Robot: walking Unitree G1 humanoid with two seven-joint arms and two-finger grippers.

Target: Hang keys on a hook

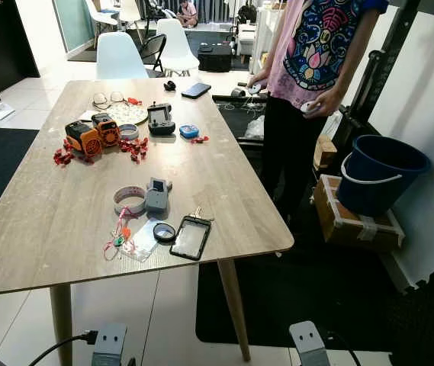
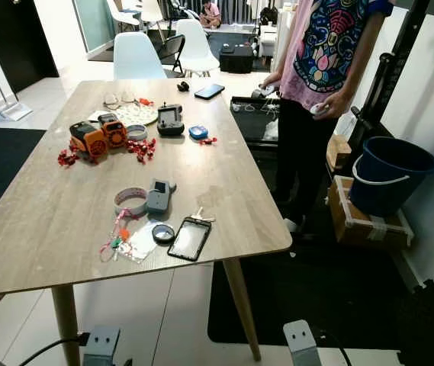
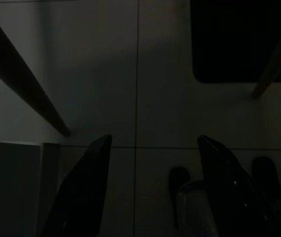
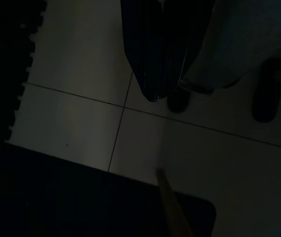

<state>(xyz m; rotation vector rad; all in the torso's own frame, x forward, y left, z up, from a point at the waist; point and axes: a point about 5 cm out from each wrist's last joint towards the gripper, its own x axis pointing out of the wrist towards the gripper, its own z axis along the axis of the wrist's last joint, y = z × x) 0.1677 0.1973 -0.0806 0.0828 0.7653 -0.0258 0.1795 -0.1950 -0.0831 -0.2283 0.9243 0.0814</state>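
Observation:
A small bunch of metal keys (image 1: 199, 214) lies on the wooden table (image 1: 49, 221) near its front right corner, touching the top edge of a flat black device (image 1: 191, 237). A colourful keyring bundle (image 1: 120, 233) lies to the left of it, below a roll of white tape (image 1: 129, 199). Both arms hang low beside the table. In the dark left wrist view my left gripper (image 3: 155, 140) is open above floor tiles and a table leg (image 3: 26, 84). My right gripper (image 4: 155, 96) is shut, pointing down at the tiles.
A person in a patterned shirt (image 1: 319, 46) stands at the table's right side. A blue bucket (image 1: 380, 171) and a cardboard box (image 1: 350, 221) sit to the right on a black mat. An orange tool (image 1: 91, 137) and small clutter lie mid-table; white chairs (image 1: 117, 57) stand behind.

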